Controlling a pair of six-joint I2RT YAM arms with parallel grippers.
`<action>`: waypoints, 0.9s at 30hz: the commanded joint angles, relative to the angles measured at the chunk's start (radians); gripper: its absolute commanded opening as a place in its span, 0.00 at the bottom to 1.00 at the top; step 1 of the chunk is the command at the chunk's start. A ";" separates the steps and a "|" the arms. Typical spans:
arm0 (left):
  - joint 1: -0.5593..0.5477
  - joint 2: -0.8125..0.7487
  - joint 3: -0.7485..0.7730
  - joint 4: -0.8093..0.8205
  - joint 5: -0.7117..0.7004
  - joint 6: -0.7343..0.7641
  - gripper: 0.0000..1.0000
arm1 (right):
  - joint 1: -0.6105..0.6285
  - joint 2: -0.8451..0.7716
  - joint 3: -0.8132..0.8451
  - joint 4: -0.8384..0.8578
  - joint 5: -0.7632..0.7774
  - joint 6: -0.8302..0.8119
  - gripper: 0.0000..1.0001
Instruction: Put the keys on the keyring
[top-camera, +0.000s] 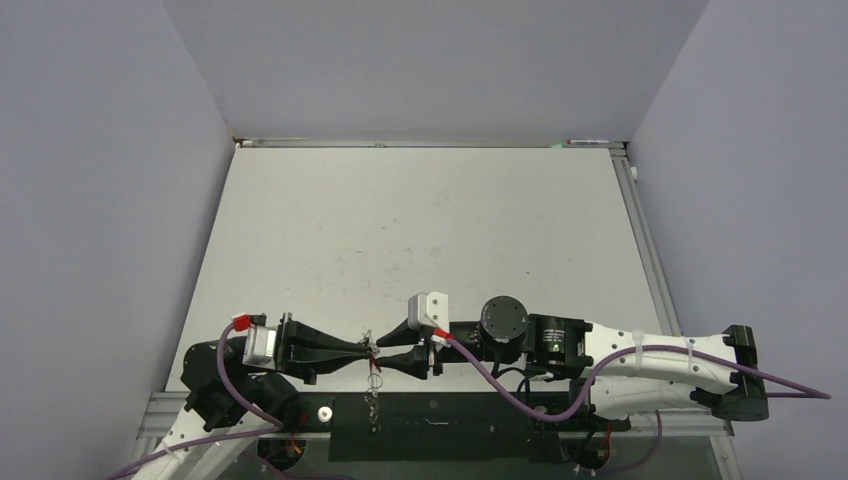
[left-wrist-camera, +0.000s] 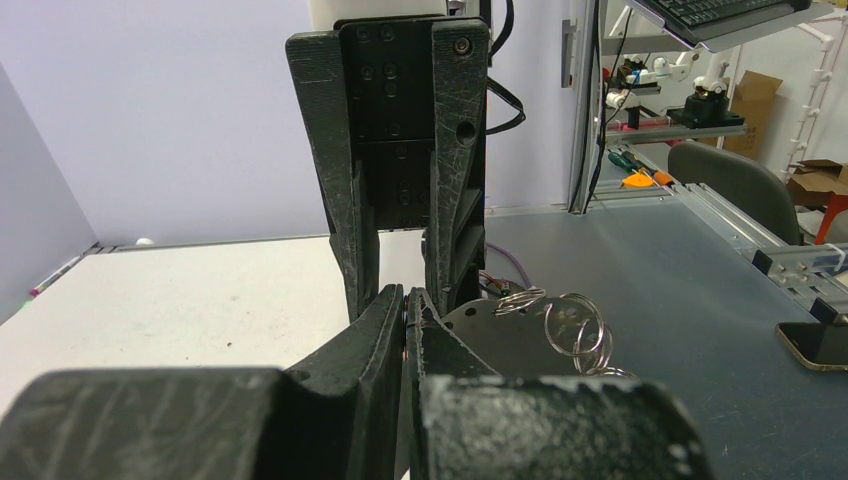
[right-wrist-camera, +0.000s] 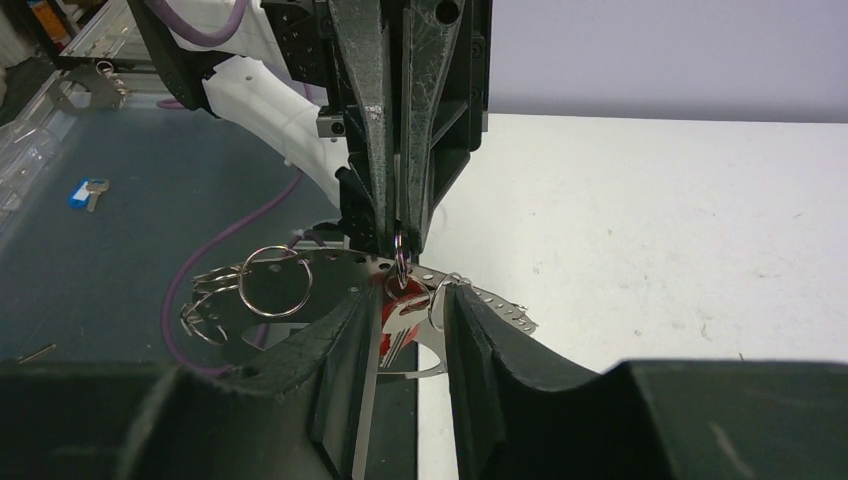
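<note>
Flat pale keyring (right-wrist-camera: 335, 268) held over the near edge of the desk (top-camera: 430, 230), left tool (right-wrist-camera: 397, 232) pinched shut on a small wire loop of it, right tool (top-camera: 383, 351) partly open, red-tagged key (right-wrist-camera: 398, 318) between its parted jaws.

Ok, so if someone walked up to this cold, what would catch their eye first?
Probably the two arms meeting tip to tip at the near edge of the table, where the left pincer is shut on a small wire loop of the keyring. Just below that pinch, the red-tagged key hangs between the parted fingers of the right pincer.
</note>
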 joint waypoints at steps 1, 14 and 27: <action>0.005 -0.014 0.010 0.042 -0.019 0.001 0.00 | -0.005 0.013 0.036 0.066 0.009 -0.005 0.30; 0.007 -0.015 0.010 0.038 -0.021 0.002 0.00 | -0.006 0.037 0.049 0.081 -0.005 -0.034 0.16; 0.008 -0.017 0.010 0.032 -0.016 0.005 0.00 | -0.007 0.033 0.079 0.020 -0.032 -0.087 0.05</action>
